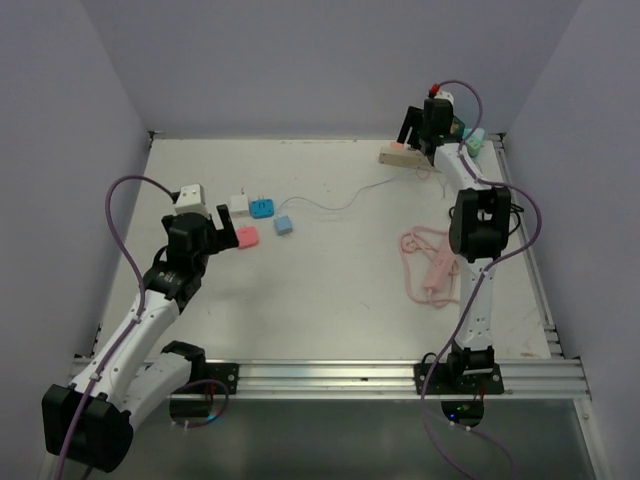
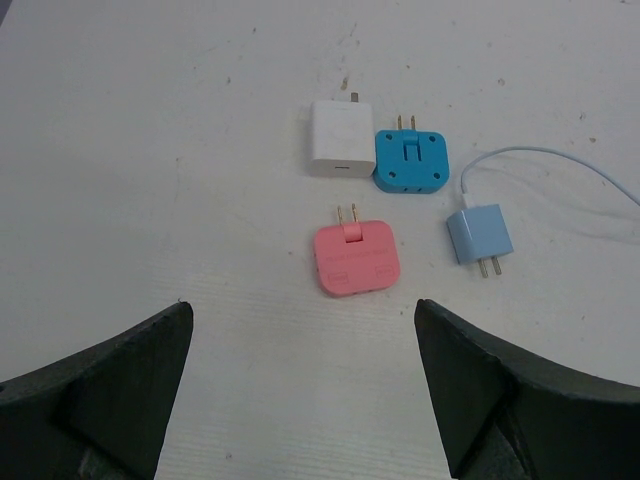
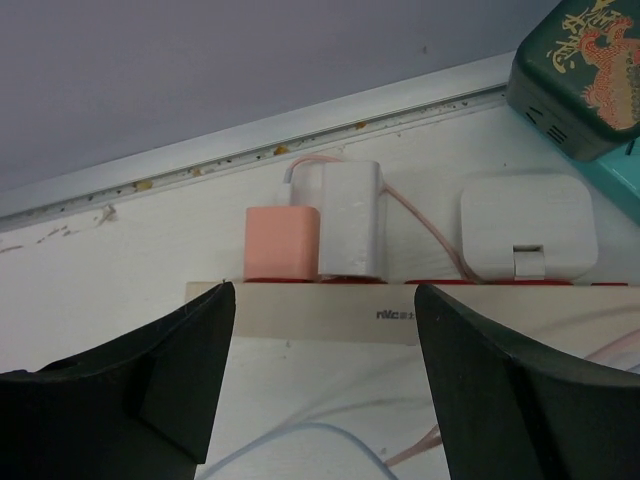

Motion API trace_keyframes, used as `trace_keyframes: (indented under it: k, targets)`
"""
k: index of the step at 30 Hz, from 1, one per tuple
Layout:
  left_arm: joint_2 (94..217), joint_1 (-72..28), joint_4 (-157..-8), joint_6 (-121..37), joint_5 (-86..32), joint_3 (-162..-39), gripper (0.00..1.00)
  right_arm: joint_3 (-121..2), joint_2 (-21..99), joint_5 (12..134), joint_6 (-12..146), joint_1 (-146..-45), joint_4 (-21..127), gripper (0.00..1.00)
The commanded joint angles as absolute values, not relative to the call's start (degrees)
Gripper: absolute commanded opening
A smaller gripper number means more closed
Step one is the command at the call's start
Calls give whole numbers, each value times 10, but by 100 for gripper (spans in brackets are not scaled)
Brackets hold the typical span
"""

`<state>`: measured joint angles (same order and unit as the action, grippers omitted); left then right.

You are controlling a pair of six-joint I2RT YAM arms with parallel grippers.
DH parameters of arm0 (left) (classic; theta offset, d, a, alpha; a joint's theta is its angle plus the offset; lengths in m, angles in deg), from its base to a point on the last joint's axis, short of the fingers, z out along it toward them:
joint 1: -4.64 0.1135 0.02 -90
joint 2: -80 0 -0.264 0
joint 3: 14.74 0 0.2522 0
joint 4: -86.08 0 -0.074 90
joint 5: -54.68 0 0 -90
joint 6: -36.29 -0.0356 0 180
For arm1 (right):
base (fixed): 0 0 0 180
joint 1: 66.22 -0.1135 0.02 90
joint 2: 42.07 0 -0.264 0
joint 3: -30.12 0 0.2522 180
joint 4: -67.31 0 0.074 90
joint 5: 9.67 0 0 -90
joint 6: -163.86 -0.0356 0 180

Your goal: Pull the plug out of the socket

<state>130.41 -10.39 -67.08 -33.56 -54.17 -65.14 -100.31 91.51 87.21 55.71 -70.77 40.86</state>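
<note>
A beige power strip [image 3: 320, 312] lies against the back wall; it also shows in the top view [image 1: 400, 155]. Three plugs stand in it: a pink one with a pink cable, a white one, and a wider white one [image 3: 528, 226]. My right gripper [image 3: 325, 300] is open, its fingers [image 3: 150, 385] above the strip, a little short of the pink and white plugs. It shows at the back right in the top view [image 1: 425, 140]. My left gripper [image 2: 305, 320] is open and empty over bare table, just short of a loose pink adapter [image 2: 355, 257].
Loose on the table: a white charger [image 2: 342, 139], a blue adapter [image 2: 411, 161], a light blue charger [image 2: 479, 235] with a thin white cable. A green tin [image 3: 585, 70] stands right of the strip. A coiled pink cable [image 1: 432, 264] lies near the right arm.
</note>
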Motion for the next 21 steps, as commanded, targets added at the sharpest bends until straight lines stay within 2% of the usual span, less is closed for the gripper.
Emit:
trace_keyframes:
  k: [1,4,7,11,16,21]
  targets:
    - [1307,-100,-704,-351,-542,-646,96,-1077,960,923,598,-701,394,76]
    - [1312,-100,-704,-351,-542,-647,96,-1144,1009,912,606,-697,352,77]
    - [1314,-100,-704,-351,-541,-648,96,-1152,1027,872,601,-696,330,77]
    - [1315,-100,-704,-352,-540,-648,96,-1101,1008,820,594,-697,313,73]
    - [1314,-101,-705,-352,-533,-651,96,-1029,957,768,621,-718,297,63]
    - [1306,-100,-707,-349,-524,-652,95,-969,920,742,654,-744,265,62]
